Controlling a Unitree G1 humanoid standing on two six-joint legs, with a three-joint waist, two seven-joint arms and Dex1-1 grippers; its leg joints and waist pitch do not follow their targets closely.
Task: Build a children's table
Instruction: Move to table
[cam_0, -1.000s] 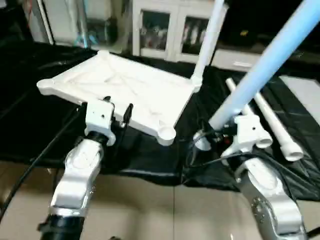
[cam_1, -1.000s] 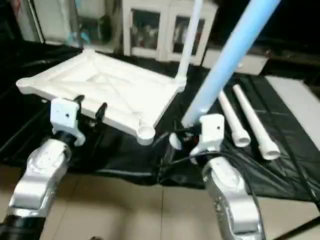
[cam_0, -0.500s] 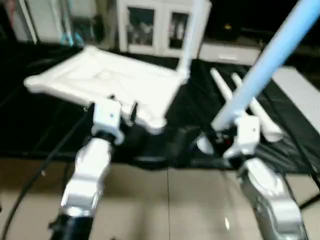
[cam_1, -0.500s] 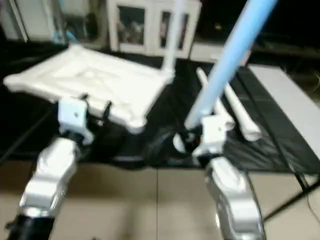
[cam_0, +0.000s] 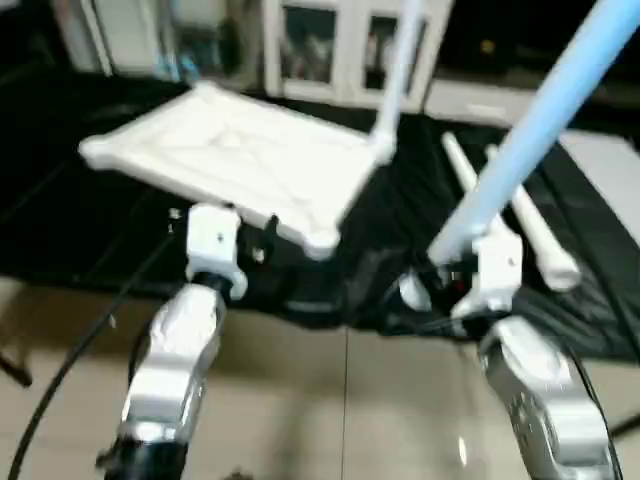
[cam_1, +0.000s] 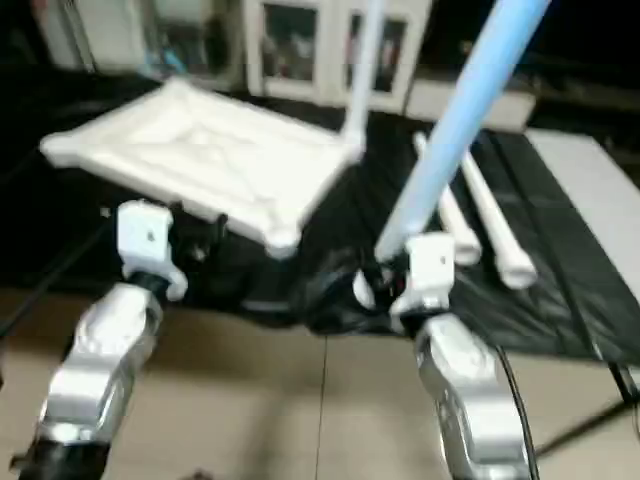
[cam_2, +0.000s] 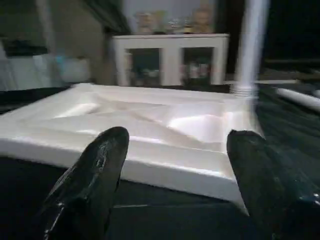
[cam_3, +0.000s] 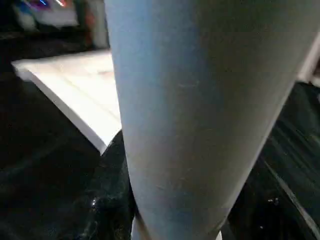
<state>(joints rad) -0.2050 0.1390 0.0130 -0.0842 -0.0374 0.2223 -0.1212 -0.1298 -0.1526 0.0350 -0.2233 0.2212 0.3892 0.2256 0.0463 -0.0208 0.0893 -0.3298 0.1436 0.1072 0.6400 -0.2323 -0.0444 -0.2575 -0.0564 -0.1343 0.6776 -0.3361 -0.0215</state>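
Left pincer (cam_2: 170, 165): spread wide, facing white ribbed rectangular plastic top (cam_0: 240, 165).
Right pincer (cam_0: 440, 285): gripping long white tapered tube leg (cam_0: 540, 110), tilted upward.

Loose legs (cam_0: 535, 225) right of tabletop (cam_0: 235, 165)

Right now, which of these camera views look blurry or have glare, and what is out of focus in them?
Both eye views are motion-smeared, softening the table top and the loose legs. The left wrist view has glare on the top's ribbed underside, and the top and background are soft. In the right wrist view, the background behind the held leg is out of focus.
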